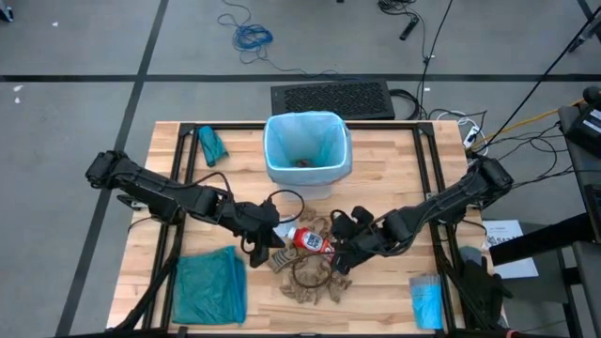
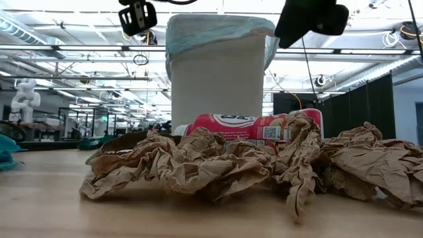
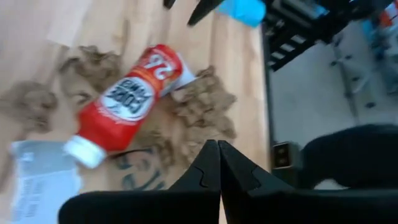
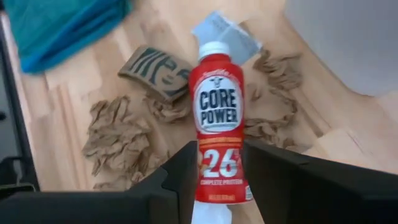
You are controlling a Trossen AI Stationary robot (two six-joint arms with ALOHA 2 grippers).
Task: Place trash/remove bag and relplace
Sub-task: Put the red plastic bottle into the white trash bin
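Wooden table (image 1: 394, 160): right tool (image 4: 219, 163) hovers well above bottle (image 4: 219, 118) reading "CORE POWER 26g" (fingers apart); left tool (image 3: 217, 163) pressed together.

bottle (image 4: 218, 124) label: "CORE POWER" | "26g" | "COMPLETE PROTEIN"

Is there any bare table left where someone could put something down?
Yes: bare wood between the white bin and the right table edge, and between the teal bag and the paper scraps. The middle is crowded: bottle, scraps, both grippers.
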